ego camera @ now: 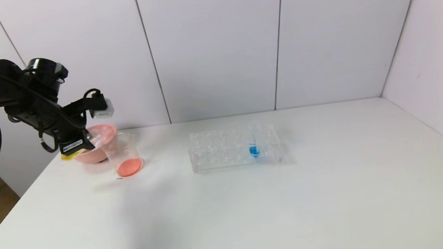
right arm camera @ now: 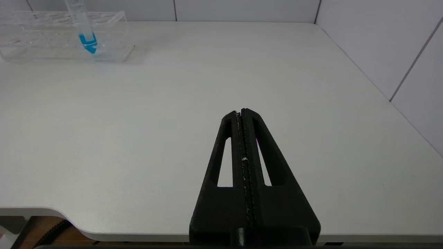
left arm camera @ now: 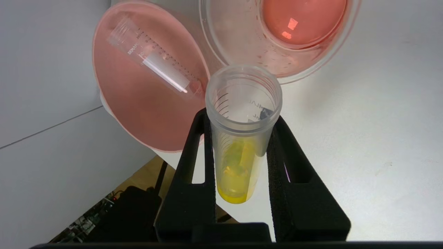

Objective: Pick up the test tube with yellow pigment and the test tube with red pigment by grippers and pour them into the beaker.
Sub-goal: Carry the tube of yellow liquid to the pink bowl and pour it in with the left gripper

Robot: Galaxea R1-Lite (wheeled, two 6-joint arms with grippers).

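Note:
My left gripper (left arm camera: 241, 117) is shut on the test tube with yellow pigment (left arm camera: 238, 155), with one finger on each side of it. The tube lies tilted, and the yellow liquid sits at its round bottom. Its open mouth is close beside the beaker's rim. In the head view the left gripper (ego camera: 80, 144) hangs at the table's far left, in front of the pink bowl (ego camera: 96, 150). The beaker (ego camera: 124, 155) stands on the table and holds orange-red liquid (left arm camera: 303, 20). The red pigment is already in the beaker. My right gripper (right arm camera: 241, 111) is shut on nothing above the table's near edge.
An empty clear graduated tube (left arm camera: 155, 62) lies in the pink bowl (left arm camera: 145, 114). The clear tube rack (ego camera: 235, 147) stands mid-table with a blue-liquid tube (ego camera: 254, 148) upright in it. The table edge drops off just left of the bowl.

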